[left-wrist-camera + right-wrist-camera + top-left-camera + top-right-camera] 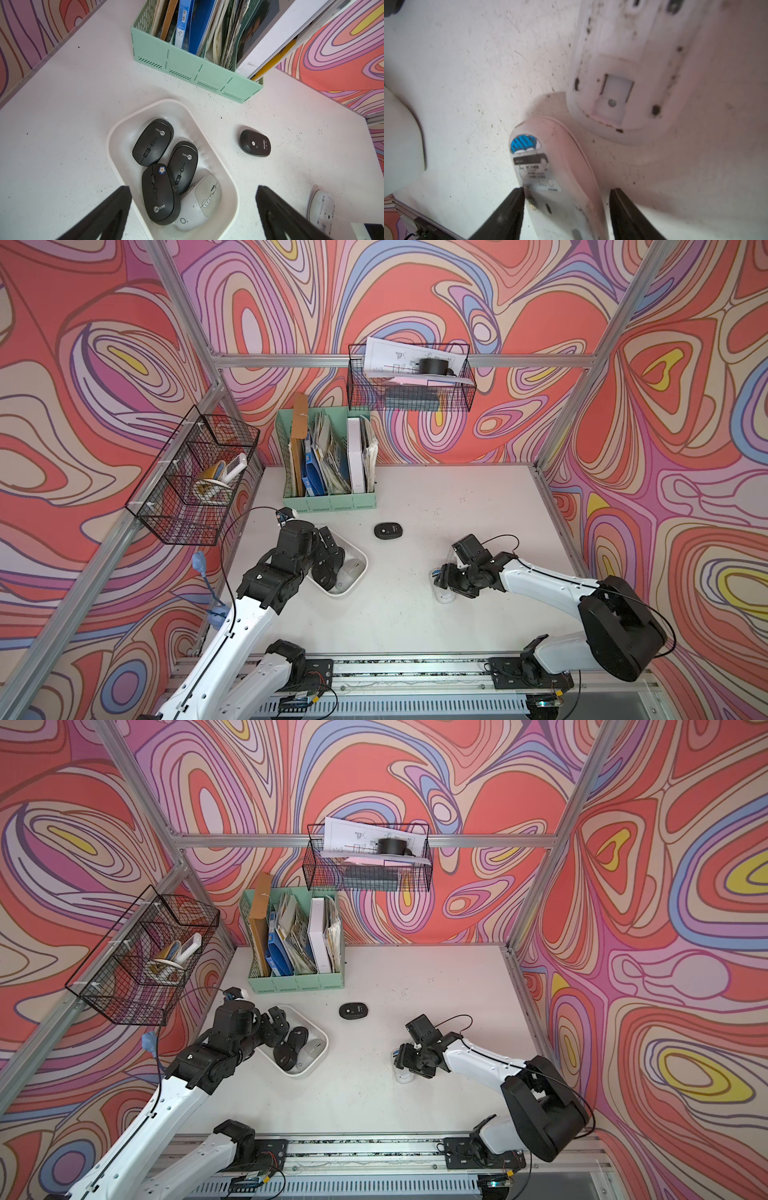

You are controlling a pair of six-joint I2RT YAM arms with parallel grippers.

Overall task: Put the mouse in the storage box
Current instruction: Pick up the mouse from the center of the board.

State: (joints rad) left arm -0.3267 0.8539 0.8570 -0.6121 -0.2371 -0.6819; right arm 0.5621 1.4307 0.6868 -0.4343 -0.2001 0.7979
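The white storage box [360,562] [108,145] holds several mice, black ones and a grey one [204,199]. My left gripper [332,549] [192,188] hangs open above the box with nothing in it. A white mouse with a blue sticker [550,158] [436,572] stands on its side between the jaws of my right gripper [568,189] [440,578]. One finger touches its underside and a narrow gap shows at the other. A second white mouse [623,62] [444,597] lies upside down beside it. A black mouse [387,530] [353,1010] [255,143] lies upside down on the table.
A mint-green file organiser [330,499] full of folders stands behind the box. Black wire baskets hang on the left wall [195,477] and the back wall [409,377]. The metal frame edges the table.
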